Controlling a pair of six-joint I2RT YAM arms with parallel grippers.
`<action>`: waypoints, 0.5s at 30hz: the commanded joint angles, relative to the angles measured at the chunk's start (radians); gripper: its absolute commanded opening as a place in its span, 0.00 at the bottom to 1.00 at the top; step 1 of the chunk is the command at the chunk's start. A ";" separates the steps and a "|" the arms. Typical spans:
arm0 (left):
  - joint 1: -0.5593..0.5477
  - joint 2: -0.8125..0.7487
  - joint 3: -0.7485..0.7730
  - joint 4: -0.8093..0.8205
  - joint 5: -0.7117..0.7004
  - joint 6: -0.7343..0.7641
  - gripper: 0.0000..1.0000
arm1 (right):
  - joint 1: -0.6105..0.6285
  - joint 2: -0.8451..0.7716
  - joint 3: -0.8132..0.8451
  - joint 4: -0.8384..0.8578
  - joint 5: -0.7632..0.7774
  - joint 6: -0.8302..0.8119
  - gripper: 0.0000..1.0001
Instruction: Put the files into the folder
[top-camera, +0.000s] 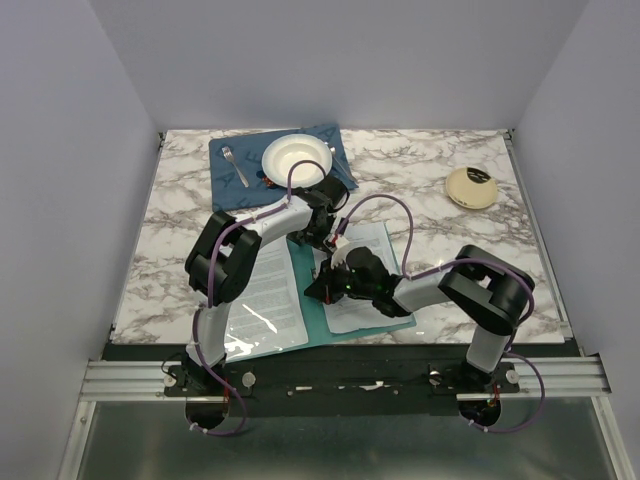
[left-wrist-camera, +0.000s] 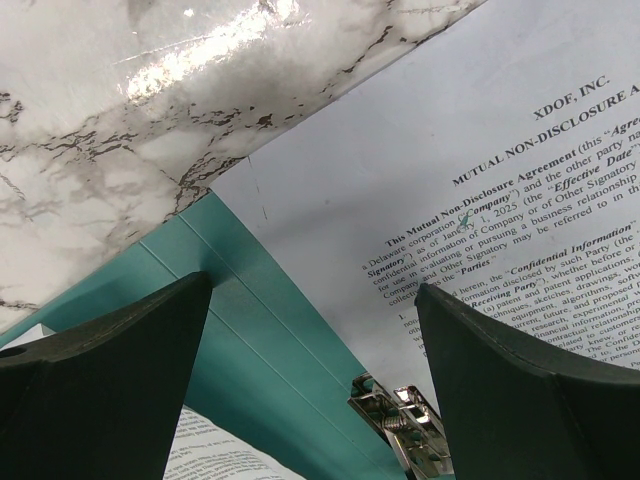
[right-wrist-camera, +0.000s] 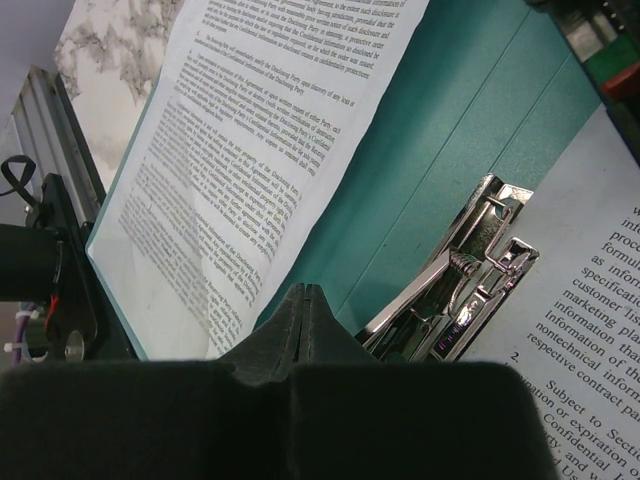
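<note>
I am at the clipping step: my right gripper (right-wrist-camera: 305, 300), shut, is beside the clip (right-wrist-camera: 455, 290). My left gripper (left-wrist-camera: 312, 290) hangs wide over the files (left-wrist-camera: 450, 120). Next, I think, I must lever it open.

Closed tool (right-wrist-camera: 305, 305) beside metal clip (right-wrist-camera: 455, 285) on teal folder (right-wrist-camera: 440, 130)

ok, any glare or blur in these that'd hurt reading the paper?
Left wrist: hard glare on the marble table, print on the files sharp. Right wrist: shut right gripper dark and soft up close, bright glints on the clip. Top external: sheen streak on the left page in the folder, text too small to read.
</note>
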 joint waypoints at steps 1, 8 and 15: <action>0.007 0.093 -0.038 -0.043 -0.120 0.015 0.99 | -0.003 0.055 -0.047 -0.116 -0.005 0.013 0.01; 0.007 0.085 -0.039 -0.046 -0.122 0.017 0.99 | -0.008 0.075 -0.067 -0.113 0.000 0.030 0.01; 0.007 0.087 -0.044 -0.046 -0.117 0.017 0.99 | -0.015 0.079 -0.080 -0.121 0.017 0.056 0.01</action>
